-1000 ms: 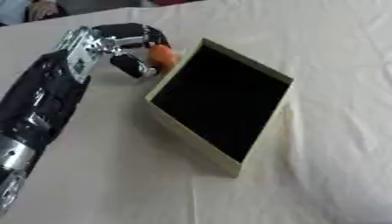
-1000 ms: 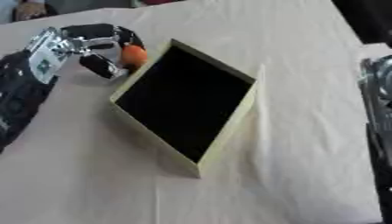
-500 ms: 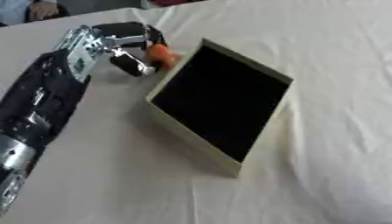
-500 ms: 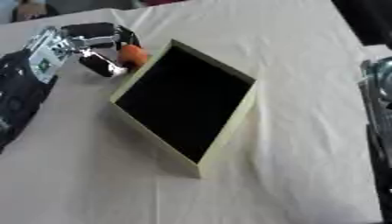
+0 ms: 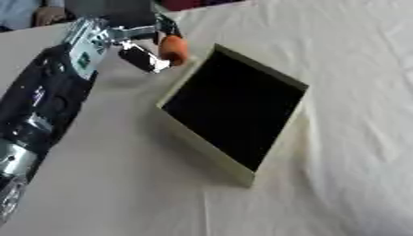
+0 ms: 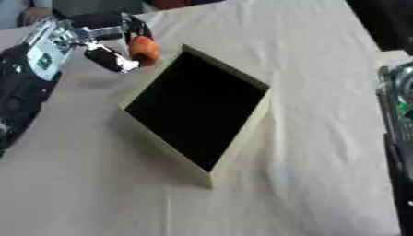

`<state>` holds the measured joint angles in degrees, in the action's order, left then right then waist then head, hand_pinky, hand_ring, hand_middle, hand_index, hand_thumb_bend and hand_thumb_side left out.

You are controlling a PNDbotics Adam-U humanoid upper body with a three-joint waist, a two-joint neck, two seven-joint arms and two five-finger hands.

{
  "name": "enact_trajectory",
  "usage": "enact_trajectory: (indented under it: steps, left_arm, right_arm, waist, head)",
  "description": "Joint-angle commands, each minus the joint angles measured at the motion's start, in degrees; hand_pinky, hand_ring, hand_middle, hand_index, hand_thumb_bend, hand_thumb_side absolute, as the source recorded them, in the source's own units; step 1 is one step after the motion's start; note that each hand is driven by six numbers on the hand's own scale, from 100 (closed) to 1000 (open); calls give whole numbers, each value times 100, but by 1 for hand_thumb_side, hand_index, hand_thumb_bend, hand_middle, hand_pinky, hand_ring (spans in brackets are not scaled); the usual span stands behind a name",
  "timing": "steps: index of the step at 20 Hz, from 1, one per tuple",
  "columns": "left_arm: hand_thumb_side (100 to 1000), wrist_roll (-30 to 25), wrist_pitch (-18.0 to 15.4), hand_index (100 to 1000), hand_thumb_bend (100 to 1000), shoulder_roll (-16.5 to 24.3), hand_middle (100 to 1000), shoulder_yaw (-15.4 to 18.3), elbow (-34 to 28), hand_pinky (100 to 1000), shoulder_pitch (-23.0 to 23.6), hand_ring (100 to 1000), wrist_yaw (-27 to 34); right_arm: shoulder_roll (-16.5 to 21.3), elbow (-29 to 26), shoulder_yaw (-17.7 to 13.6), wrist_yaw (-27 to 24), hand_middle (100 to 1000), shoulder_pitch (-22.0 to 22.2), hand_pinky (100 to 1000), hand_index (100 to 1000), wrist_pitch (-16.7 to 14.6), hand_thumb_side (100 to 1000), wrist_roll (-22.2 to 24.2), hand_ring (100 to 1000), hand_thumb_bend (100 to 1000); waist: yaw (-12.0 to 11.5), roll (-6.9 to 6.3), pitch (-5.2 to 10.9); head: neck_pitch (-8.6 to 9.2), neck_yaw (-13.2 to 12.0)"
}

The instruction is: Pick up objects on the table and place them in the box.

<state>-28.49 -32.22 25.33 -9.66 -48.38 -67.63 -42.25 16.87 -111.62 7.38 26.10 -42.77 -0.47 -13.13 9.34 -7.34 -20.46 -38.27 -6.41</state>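
Observation:
A shallow cream box (image 5: 250, 171) with a black inside lies askew in the middle of the white cloth. My left hand (image 5: 133, 39) is at the far left, just off the box's far left corner, fingers curled round a small orange object (image 5: 173, 50). The object hangs a little above the cloth, beside the box's rim. My left arm runs down the left side of the view. Of my right arm only a silver and black part (image 6: 397, 106) shows at the right edge of the right eye view; its hand is out of sight.
A white cloth (image 5: 347, 69) with soft folds covers the table. Dark shapes and a person's sleeve (image 5: 20, 11) lie along the far edge.
The left hand has lifted the orange object off the cloth, close to the box's far left corner. The box has stayed put.

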Motion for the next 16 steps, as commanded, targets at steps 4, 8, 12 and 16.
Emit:
enact_trajectory:
  steps: [4,8,12,16]
  left_arm:
    - [425,124,177,773,100,156,719,15,-655,586,-212,743,343]
    - [432,52,181,768,100,83,712,-235,-1182,572,-267,729,538]
    - [369,-23,174,761,100,-27,706,-538,-1739,564,-281,721,650]
    - [324,-100,216,764,100,-118,706,-835,-2232,574,-254,736,668]
  right_arm:
    - [-10,-127,-58,35,615,-48,728,730,-11,713,-7,824,100]
    - [-14,-136,-69,69,615,-66,730,730,-11,710,-6,824,100]
    - [-34,-163,-102,123,617,-98,732,731,-16,707,-30,823,100]
    - [-39,-193,-147,197,618,-111,735,731,-16,703,-66,822,100]
  waist:
    - [-49,68,185]
    - [-95,98,199]
    - [-131,134,213]
    - [-179,156,240]
  head:
    - [-40,25]
    - [-70,65]
    - [-73,71]
    - [-80,92]
